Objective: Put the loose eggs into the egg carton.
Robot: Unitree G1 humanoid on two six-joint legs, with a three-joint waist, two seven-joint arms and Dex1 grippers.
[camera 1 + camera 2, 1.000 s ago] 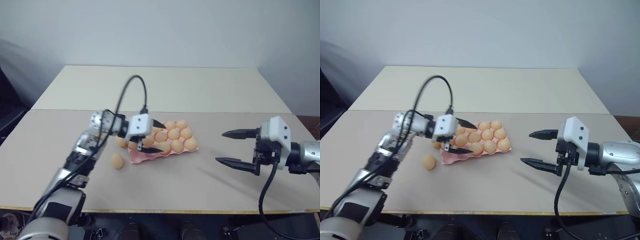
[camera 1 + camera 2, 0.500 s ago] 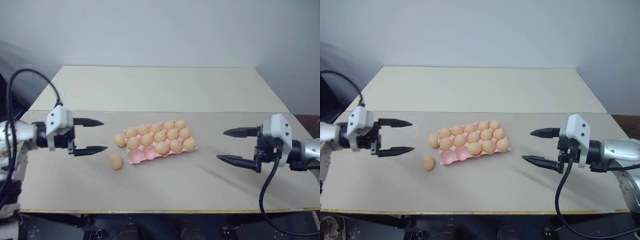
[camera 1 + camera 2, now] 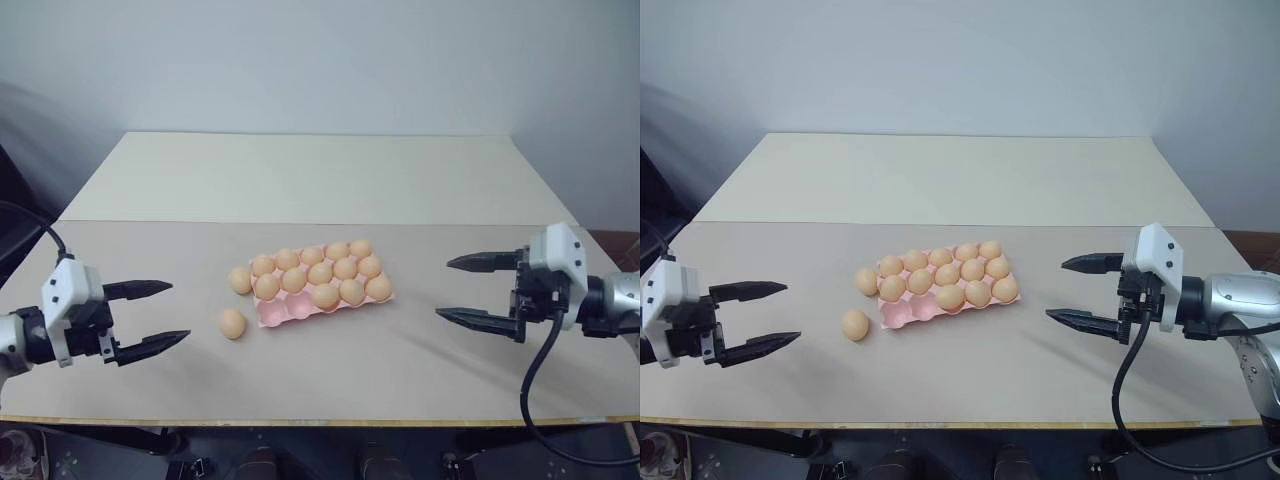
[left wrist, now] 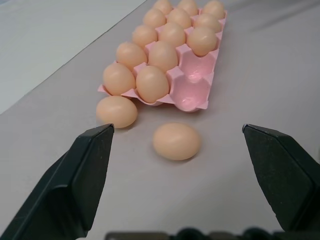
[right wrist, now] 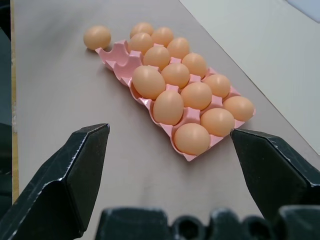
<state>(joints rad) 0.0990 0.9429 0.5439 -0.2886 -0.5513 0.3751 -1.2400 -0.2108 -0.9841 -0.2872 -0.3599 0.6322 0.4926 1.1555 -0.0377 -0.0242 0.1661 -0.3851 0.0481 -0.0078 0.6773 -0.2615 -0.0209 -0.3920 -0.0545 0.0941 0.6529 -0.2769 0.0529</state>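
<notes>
Left gripper (image 3: pixel 148 317) pulled back from egg carton (image 3: pixel 322 303), open, empty. Right gripper (image 3: pixel 478 291) unmoved, open. Two loose eggs (image 3: pixel 232 322) left on table (image 3: pixel 400 370); two cups free.

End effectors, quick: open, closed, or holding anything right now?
Left end effector: open, holding nothing.
Right end effector: open, holding nothing.

No legible txt anywhere.
</notes>
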